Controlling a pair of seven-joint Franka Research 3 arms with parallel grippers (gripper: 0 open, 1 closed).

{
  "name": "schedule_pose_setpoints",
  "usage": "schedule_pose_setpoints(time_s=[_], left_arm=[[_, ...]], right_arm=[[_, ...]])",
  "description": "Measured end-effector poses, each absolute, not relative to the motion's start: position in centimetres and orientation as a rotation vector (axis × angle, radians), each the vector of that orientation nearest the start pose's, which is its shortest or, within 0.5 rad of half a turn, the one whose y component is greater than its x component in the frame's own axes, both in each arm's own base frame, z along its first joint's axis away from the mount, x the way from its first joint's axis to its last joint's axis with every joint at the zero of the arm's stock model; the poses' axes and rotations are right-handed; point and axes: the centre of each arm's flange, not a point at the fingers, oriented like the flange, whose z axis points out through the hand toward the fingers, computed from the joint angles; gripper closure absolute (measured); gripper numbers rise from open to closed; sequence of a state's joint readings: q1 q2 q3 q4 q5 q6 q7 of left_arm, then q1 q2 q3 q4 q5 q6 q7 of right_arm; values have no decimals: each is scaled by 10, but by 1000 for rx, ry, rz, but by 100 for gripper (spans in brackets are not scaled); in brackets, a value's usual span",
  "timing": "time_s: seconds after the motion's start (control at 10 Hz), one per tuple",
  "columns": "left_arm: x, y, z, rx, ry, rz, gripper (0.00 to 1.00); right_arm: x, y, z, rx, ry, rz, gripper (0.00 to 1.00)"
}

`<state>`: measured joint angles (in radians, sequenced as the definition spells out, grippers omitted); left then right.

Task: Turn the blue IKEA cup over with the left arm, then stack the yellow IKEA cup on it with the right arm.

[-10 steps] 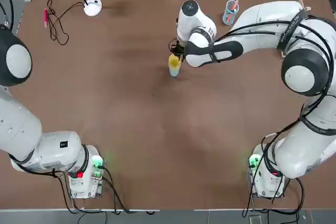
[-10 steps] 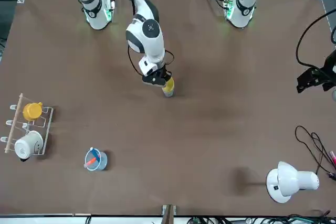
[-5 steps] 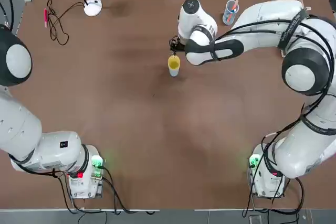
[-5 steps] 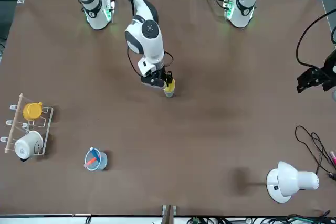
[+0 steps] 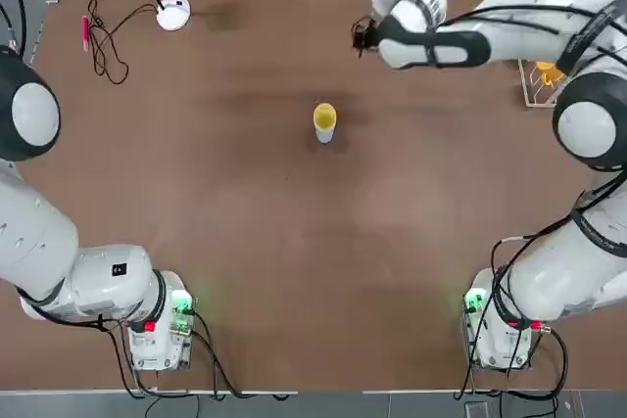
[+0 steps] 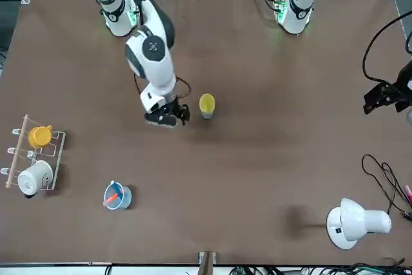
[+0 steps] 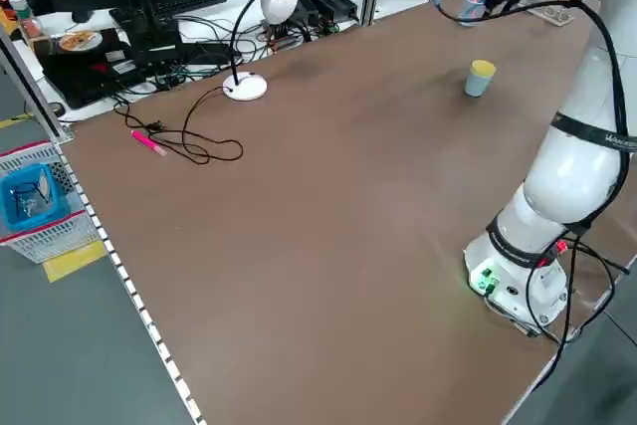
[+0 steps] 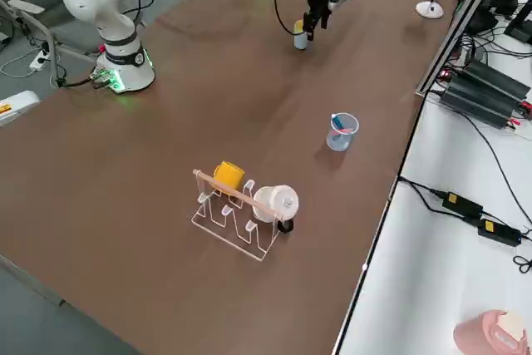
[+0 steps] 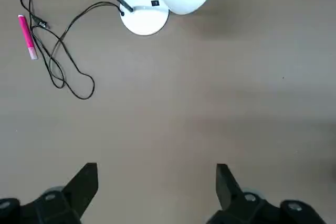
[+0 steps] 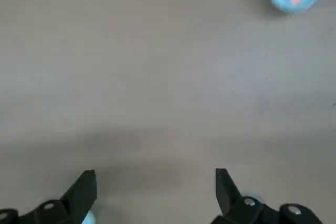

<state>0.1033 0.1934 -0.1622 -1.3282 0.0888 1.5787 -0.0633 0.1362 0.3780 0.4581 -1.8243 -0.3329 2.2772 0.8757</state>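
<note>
The yellow IKEA cup [image 5: 324, 117] sits upright in the blue IKEA cup [image 7: 479, 88], stacked near the table's middle. Most of the blue cup's side shows under the yellow cup's rim in the left side view. My right gripper [image 5: 360, 36] hangs open and empty, apart from the stack, on its far side and a little to my right. The right gripper [image 10: 155, 187] has only bare table between its fingers in its wrist view. Open and empty too, my left gripper [image 9: 155, 184] is held over the table's far left near the lamp.
A light blue cup with an orange stick and a rack [image 6: 26, 159] holding an orange mug and a white mug stand at the far right. A white desk lamp [image 5: 173, 13], its cable and a pink pen [image 5: 85, 31] lie at the far left.
My right gripper opened off the yellow cup and drew away to the far side and rightward. The yellow cup stays in the blue cup. The left arm has not moved.
</note>
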Motion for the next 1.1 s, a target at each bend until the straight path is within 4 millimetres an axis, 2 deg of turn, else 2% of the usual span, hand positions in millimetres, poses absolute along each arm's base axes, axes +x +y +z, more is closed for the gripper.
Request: schedule_pose_setpoints(time_s=[0.2,0.4,0.5,0.7,0.8,0.9,1.1], left_arm=[[614,-17,629,-3086,-13,-101,1],[614,-15,630,-3086,-13,-101,1],[614,-15,630,-3086,-12,-101,1],[614,-16,630,-3086,-10,-102,1],[614,-16,630,-3086,-10,-102,1],[614,-16,630,-3086,-10,-102,1],[614,-15,630,-3086,-11,-102,1]], right_arm=[[584,276,365,-3159,76,-250,0],[603,219,374,-3210,-25,-226,0],[610,189,385,-3240,-74,-210,0],[623,126,420,-3247,-118,-184,0],[625,103,441,-3248,-110,-160,0],[624,94,463,-3246,-86,-137,0],[618,87,503,-3225,-7,-154,0]])
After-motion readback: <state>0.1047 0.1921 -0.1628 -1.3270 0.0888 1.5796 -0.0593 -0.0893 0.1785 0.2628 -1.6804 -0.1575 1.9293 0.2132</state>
